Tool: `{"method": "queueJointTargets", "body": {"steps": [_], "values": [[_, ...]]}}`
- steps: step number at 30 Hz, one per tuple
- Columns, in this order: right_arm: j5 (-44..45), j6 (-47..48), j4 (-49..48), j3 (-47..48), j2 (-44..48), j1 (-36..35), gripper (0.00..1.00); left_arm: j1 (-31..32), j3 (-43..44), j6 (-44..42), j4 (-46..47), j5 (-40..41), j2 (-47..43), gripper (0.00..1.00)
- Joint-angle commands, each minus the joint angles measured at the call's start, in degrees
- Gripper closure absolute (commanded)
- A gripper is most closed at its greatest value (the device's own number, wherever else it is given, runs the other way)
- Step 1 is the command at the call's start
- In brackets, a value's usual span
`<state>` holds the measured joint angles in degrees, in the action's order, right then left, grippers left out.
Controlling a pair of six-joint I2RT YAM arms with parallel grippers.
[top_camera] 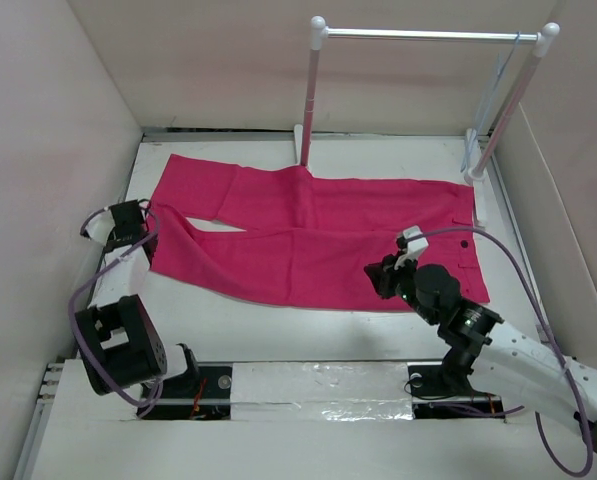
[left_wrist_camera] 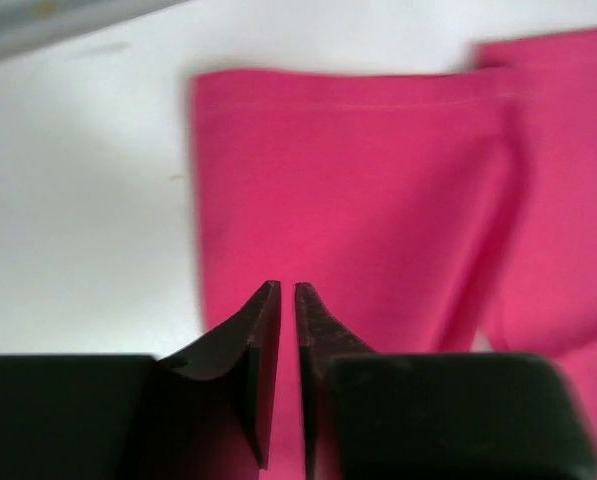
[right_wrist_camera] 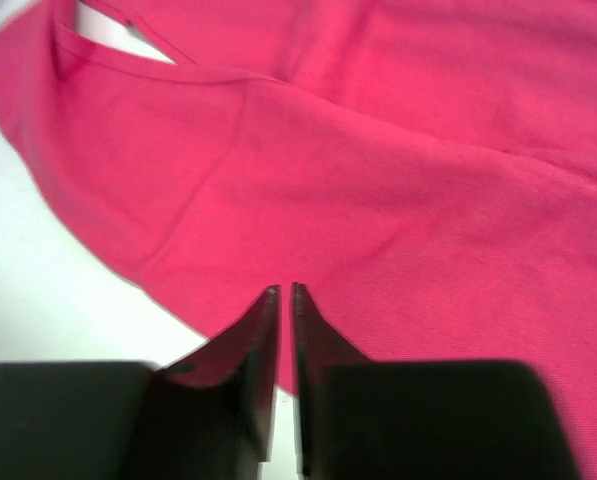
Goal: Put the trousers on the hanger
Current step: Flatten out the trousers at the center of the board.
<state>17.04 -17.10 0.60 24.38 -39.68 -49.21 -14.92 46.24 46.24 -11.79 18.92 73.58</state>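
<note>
Magenta trousers lie spread out, legs pointing left, beneath clenched left hand and clenched right hand.

No legible text anywhere.

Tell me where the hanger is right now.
In the top view the hanger hangs far right, off the right end of the rack's silver bar, beyond the waistband end of the trousers.

Bright, even overhead light; both wrist views soft, slightly blurred.
</note>
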Motion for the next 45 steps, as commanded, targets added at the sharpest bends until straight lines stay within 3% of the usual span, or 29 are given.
{"method": "queueJointTargets", "body": {"steps": [1, 3, 6, 10, 27, 30, 31, 34, 36, 40, 42, 45], "values": [[-1.8, 1.2, 1.2, 0.8, 4.0, -0.8, 0.79, -6.6, -2.6, 0.5, 1.4, -6.3, 3.1, 0.89], [-3.0, 1.6, 1.9, -0.2, 6.7, -0.8, 0.74, -9.2, -3.5, 0.8, 1.7, -8.8, 4.9, 0.82], [-5.1, 1.4, 4.4, -0.9, 9.4, -0.8, 0.69, -11.3, -4.7, 1.1, 3.3, -8.6, 6.6, 0.8], [-6.3, 0.4, 6.3, -2.0, 11.6, -0.8, 0.68, -11.3, -3.7, 1.0, 3.3, -7.5, 8.8, 0.65], [-7.4, -1.1, 4.9, -3.9, 9.2, -0.8, 0.67, -11.3, 0.9, 0.4, 5.7, -8.2, 18.4, 0.64], [-7.1, -1.3, 3.8, -4.3, 8.5, -0.8, 0.67, -11.3, 0.9, 0.6, 6.2, -8.7, 19.0, 0.75], [-6.8, -1.4, 3.7, -4.3, 8.1, -0.8, 0.68, -11.3, 0.8, 0.7, 6.2, -8.5, 18.7, 0.85], [-6.1, -1.4, 3.7, -4.8, 8.0, -0.8, 0.67, -11.3, 1.8, 0.5, 5.0, -7.9, 16.6, 1.0], [-5.8, -2.1, 3.3, -5.5, 7.8, -0.8, 0.71, -10.2, 2.5, 0.3, 3.9, -7.4, 14.8, 1.0], [-2.6, -7.8, 3.5, -7.3, 6.5, -0.8, 0.89, -6.9, 3.9, -1.1, 2.4, -6.7, 5.6, 1.0], [-0.9, -9.3, 3.8, -8.1, 5.2, -0.8, 0.9, -5.5, 3.9, -1.7, 1.9, -8.0, 1.5, 1.0], [-0.3, -10.2, 2.1, -8.6, 2.6, -0.8, 0.91, -1.7, 2.1, -3.3, 2.0, -11.9, -11.6, 1.0]]}}
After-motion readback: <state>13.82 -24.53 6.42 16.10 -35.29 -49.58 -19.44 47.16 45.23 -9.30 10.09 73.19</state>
